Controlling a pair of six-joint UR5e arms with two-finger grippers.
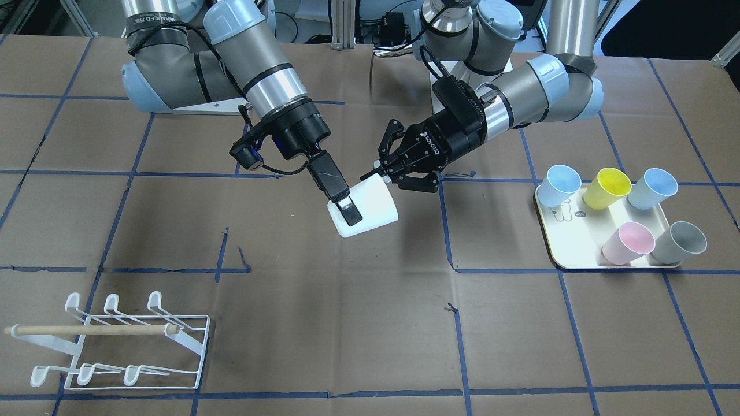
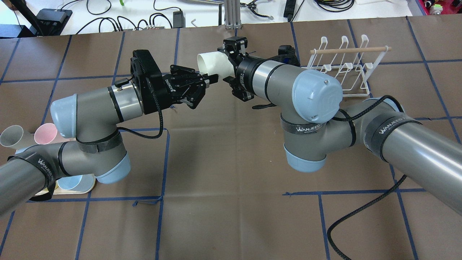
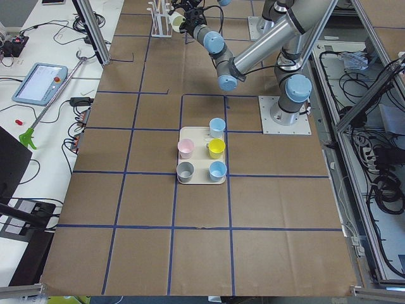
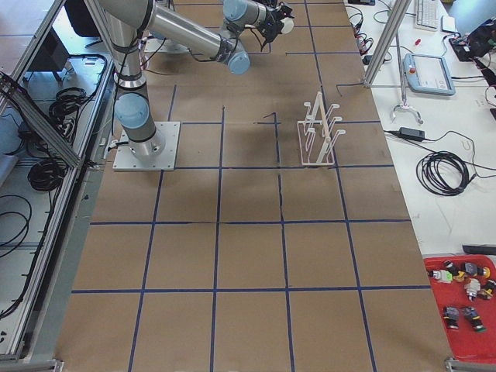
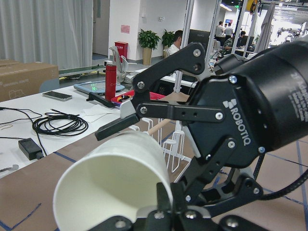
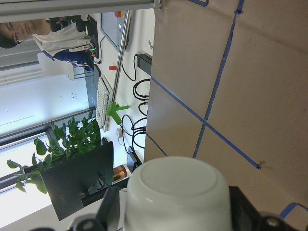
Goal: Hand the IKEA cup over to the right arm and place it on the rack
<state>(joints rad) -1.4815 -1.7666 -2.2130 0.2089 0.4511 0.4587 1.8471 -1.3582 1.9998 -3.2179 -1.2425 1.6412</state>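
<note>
The white IKEA cup [image 1: 373,205] hangs on its side above the table's middle, and it also shows in the overhead view [image 2: 213,62]. My right gripper [image 1: 352,216] is shut on the cup's body near the base, with one finger [image 1: 348,212] lying across the top. In the right wrist view the cup's base [image 6: 175,190] sits between the fingers. My left gripper [image 1: 383,176] is at the cup's rim and appears shut on it, with its tips [image 5: 163,195] converged at the edge of the cup's mouth [image 5: 108,187]. The white wire rack [image 1: 121,341] stands empty at the table's far right corner [image 2: 343,68].
A cream tray [image 1: 558,254] on the robot's left holds several cups: two light blue, a yellow [image 1: 606,188], a pink and a grey. The right arm's black cable [image 2: 361,216] trails over the table. Brown paper with a blue tape grid covers the table.
</note>
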